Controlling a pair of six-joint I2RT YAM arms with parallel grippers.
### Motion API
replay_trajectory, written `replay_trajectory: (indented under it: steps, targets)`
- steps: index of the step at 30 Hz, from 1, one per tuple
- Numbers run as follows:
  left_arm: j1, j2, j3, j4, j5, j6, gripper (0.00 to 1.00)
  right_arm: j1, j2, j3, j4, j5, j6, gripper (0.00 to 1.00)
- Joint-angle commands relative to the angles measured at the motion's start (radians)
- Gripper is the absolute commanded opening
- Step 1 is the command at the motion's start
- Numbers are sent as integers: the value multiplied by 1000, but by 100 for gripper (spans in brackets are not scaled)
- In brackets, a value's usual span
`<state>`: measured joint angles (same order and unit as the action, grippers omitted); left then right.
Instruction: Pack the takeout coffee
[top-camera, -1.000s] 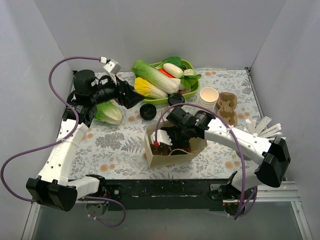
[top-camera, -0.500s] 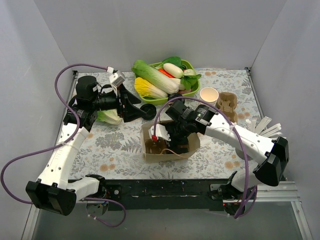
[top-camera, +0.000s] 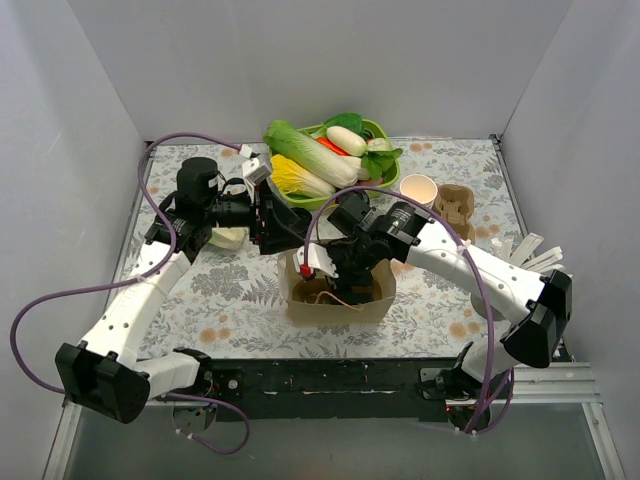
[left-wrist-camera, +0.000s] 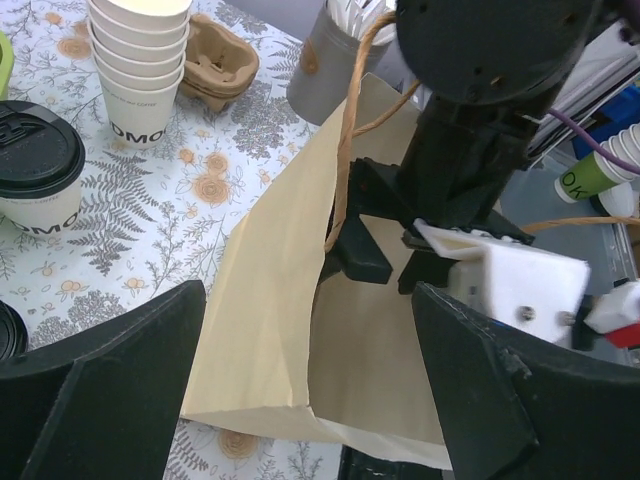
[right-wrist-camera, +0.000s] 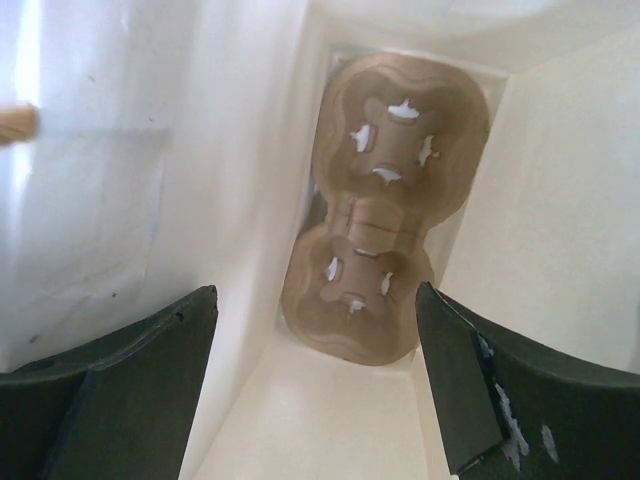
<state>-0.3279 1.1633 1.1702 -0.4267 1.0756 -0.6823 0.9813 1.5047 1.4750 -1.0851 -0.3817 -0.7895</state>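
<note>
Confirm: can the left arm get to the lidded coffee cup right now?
Likely yes. The left claw is open and empty, facing the paper bag; the lidded coffee cup stands upright off to its side, nothing between. The right claw is inside the bag, clear of that path.

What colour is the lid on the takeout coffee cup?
The lid is black; the left wrist view shows it best.

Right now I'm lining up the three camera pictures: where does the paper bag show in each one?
Top view: paper bag, open, near the front middle of the table.
Left wrist: paper bag fills the centre, mouth facing up.
Right wrist: seen from inside, pale walls around a brown cup carrier.
Shared landmark: the right gripper, inside the bag.
</note>
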Motion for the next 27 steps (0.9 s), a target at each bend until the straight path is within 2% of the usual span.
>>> replay_trajectory:
  steps: [1,7,10,11,13,14,15,17,18,22,23,25,27]
  targets:
    - [-37,36,13,9,-37,96,84,-3,-46,79,14,-29,-4,87]
    - [-71,111,29,9,-48,145,79,-3,-89,122,57,-25,26,87]
    - [-76,142,31,8,-69,170,68,-3,-135,134,68,-28,26,86]
    - [-77,148,35,9,-74,176,59,-4,-149,136,74,-17,32,87]
    - [-79,167,51,8,-72,184,51,-3,-191,146,118,10,53,86]
    - [-79,171,57,8,-68,187,46,-3,-208,148,161,86,109,85]
    - [-77,177,66,2,-60,188,32,-3,-248,146,213,148,148,85]
    - [-77,185,101,-36,-39,193,16,-19,-279,156,315,248,205,84]
    - [-79,184,115,-99,-31,213,0,-30,-281,175,315,256,199,82]
    - [-77,118,163,-328,-84,348,0,-102,-285,265,373,316,194,81]
    - [-76,95,151,-358,-107,371,0,-105,-299,249,405,331,184,80]
    - [-77,24,115,-371,-166,414,0,-107,-357,185,545,375,176,71]
    - [-77,-89,42,-330,-245,441,0,-107,-411,46,678,484,161,65]
